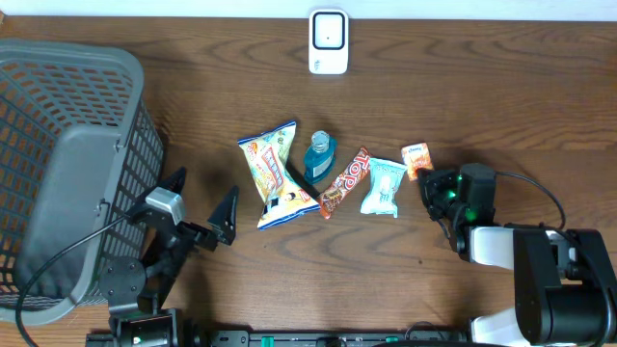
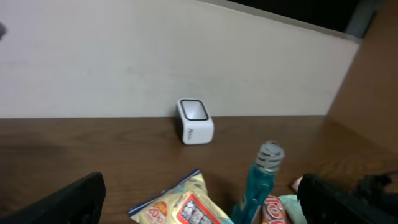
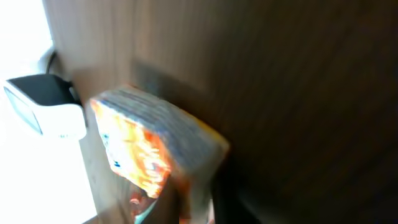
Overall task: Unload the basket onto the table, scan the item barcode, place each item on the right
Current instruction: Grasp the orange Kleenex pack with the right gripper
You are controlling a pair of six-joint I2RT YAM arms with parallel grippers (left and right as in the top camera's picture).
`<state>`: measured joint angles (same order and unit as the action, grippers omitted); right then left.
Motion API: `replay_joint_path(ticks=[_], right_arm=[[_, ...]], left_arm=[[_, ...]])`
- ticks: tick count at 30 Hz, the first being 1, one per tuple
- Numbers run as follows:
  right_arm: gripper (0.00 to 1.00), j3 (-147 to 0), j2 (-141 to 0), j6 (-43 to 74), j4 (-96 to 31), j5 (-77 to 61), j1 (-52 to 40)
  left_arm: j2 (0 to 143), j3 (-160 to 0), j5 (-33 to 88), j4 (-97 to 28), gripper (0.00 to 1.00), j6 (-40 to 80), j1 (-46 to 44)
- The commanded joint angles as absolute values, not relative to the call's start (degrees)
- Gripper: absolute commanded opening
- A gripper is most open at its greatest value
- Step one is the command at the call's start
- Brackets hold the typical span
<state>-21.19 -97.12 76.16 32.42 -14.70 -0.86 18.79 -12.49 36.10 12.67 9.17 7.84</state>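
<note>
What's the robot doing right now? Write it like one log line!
right end effector: shut on orange packet | left end effector: open, empty | scanner: far side of table, untouched | step: item gripped, not yet scanned

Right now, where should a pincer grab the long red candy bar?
The long red-and-brown wrapped candy bar lies flat and slanted, with the small blue plastic bottle and pale blue packet close beside it. Probably pinch its middle from straight above, across the narrow width.

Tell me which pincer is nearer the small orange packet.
Right. The right pincer is shut on the small orange packet at its near edge; the left pincer stands open far off, beside the basket.
</note>
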Motion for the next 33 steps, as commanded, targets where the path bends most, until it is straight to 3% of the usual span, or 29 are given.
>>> replay_joint_path(ticks=[1, 8, 12, 21, 28, 33], right_arm=[[0.01, -14.9, -104.9, 72.2, 26.5, -12.8, -0.5], [0.01, -14.9, -96.1, 63.6, 27.2, -23.2, 3.0], [0.01, -14.9, -82.3, 62.3, 19.4, -23.6, 3.5], [0.01, -14.9, -53.5, 60.6, -4.3, -16.8, 3.5], [0.01, -14.9, -40.2, 61.6, -11.4, -20.6, 3.4], [0.01, -14.9, -38.3, 69.4, -13.1, -29.0, 3.4]], left_arm=[[18.2, -12.9, 40.2, 13.2, 0.98, 8.9, 8.1], [18.1, -12.9, 45.9, 28.0, 0.98, 8.8, 8.1], [18.1, -12.9, 48.4, 33.4, 0.98, 8.9, 8.0], [10.1, -12.9, 52.1, 33.8, 0.98, 13.4, 7.9], [1.1, -12.9, 55.4, 28.9, 0.98, 17.3, 7.9], [0.1, -12.9, 58.1, 19.6, 0.98, 18.1, 7.9]])
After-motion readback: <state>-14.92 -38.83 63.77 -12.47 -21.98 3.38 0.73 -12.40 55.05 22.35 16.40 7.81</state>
